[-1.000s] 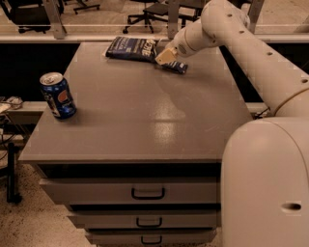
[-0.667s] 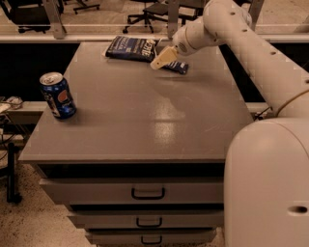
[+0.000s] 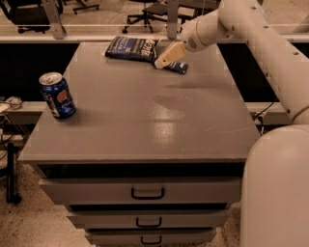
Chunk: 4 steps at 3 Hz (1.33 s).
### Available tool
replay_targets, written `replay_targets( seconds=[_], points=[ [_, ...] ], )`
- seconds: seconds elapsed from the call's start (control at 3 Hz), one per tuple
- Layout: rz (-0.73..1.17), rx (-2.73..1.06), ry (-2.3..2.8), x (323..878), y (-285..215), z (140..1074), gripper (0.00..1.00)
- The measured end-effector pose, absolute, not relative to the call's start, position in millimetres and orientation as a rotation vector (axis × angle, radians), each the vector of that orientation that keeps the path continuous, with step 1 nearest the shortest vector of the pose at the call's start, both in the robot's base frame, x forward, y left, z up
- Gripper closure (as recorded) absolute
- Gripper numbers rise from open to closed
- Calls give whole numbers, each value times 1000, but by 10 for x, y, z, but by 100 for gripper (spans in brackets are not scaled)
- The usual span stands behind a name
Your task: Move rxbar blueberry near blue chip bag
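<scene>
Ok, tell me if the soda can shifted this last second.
No. The soda can stands at the same spot by the table's left edge. The gripper is far off, at the rxbar blueberry.

Blue soda can upright near table left edge. Handled drawers below. Office chairs behind.

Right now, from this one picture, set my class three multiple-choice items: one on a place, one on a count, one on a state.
1. Where is the tool? A) near left corner B) far side, by the rxbar blueberry next to the blue chip bag C) down by the floor
2. How many drawer handles show? A) one B) three C) five
3. How is the soda can? A) on its side B) crushed flat C) upright
Answers: B, it hangs by the bar at the far side; B, one on each drawer front; C, its top faces up.
</scene>
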<state>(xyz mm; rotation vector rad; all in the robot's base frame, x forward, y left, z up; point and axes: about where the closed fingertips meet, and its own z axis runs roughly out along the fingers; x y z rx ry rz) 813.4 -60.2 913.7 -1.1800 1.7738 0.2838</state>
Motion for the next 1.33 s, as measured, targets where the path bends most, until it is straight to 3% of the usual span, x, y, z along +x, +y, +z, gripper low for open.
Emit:
replay_targets(
  seconds=[1.0, 1.33],
  points=[
    [418, -1249, 1595, 7218, -1649, 9659, 0],
    [425, -1260, 1599, 7215, -1623, 9617, 0]
  ],
)
